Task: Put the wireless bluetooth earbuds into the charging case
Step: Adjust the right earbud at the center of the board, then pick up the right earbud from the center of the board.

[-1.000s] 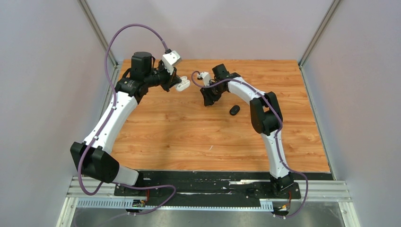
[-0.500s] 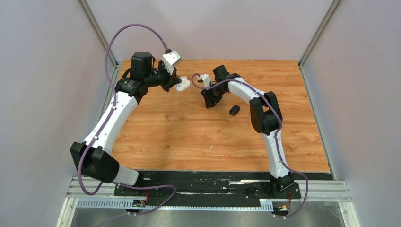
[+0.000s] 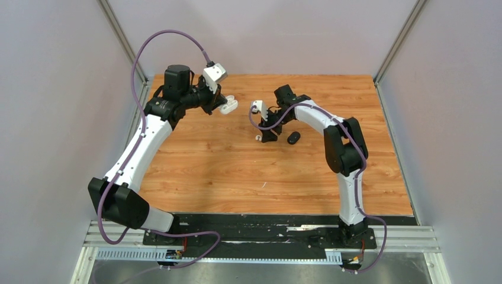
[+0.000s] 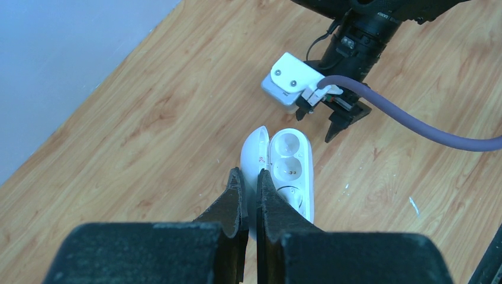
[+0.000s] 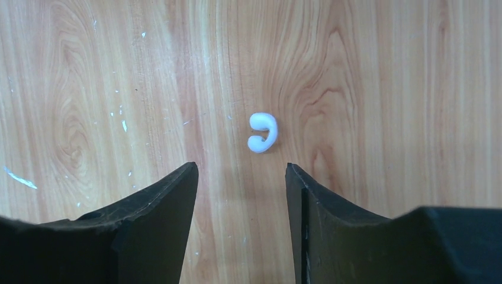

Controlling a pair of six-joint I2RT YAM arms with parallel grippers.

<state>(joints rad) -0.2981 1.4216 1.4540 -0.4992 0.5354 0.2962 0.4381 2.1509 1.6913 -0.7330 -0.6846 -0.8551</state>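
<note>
My left gripper [image 4: 248, 183] is shut on the lid edge of an open white charging case [image 4: 290, 165] and holds it above the far left of the table; the case also shows in the top view [image 3: 228, 105]. Its wells face up, and one shows metal contacts. One white earbud [image 5: 263, 132] lies on the wood just ahead of my right gripper [image 5: 241, 168], which is open and empty, jaws either side of the bud's line. In the top view the bud [image 3: 258, 138] lies beside the right gripper [image 3: 267, 135]. The other earbuds are out of view.
A black oval case [image 3: 293, 138] lies closed on the table just right of the right gripper. The right arm's wrist camera and purple cable [image 4: 391, 115] hang close in front of the held case. Grey walls [image 3: 59, 118] border the wooden table.
My right gripper has swung away from the held case, slightly toward the near side, still low over the table. A white earbud now shows beside it. The left gripper has barely moved.
</note>
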